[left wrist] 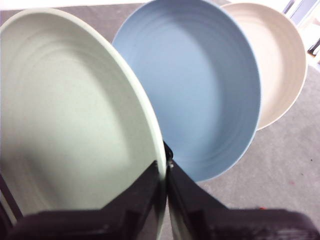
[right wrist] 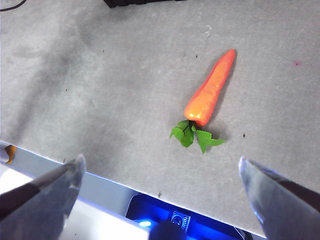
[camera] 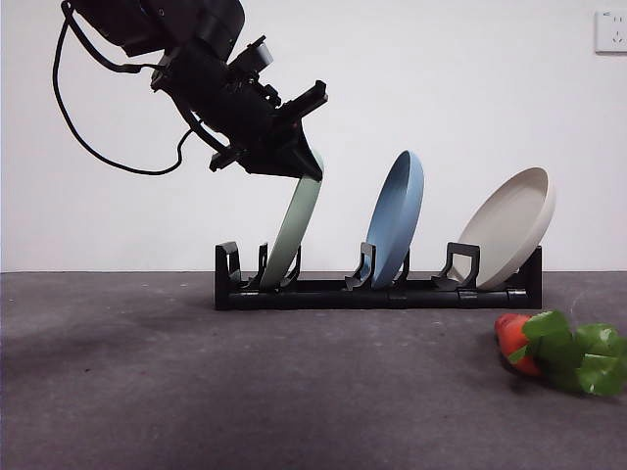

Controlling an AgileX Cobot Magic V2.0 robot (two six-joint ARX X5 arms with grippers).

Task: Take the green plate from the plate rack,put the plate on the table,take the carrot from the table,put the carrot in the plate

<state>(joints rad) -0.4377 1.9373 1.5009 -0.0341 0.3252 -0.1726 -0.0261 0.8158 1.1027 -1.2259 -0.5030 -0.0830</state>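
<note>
The green plate (camera: pixel 294 227) stands on edge in the left slot of the black plate rack (camera: pixel 377 291) on the table (camera: pixel 245 382). My left gripper (camera: pixel 306 164) comes from the upper left and is shut on the plate's top rim; the left wrist view shows its jaws pinching the green plate's (left wrist: pixel 70 120) rim. The carrot (camera: pixel 517 343) lies on the table at the right, its leaves toward the camera. My right gripper (right wrist: pixel 160 180) hangs open high above the carrot (right wrist: pixel 210 90) and holds nothing.
A blue plate (camera: pixel 397 217) stands in the rack's middle slot and a beige plate (camera: pixel 509 227) in the right slot, both close to the green one. The white wall rises behind the rack. A wall socket (camera: pixel 611 31) sits top right.
</note>
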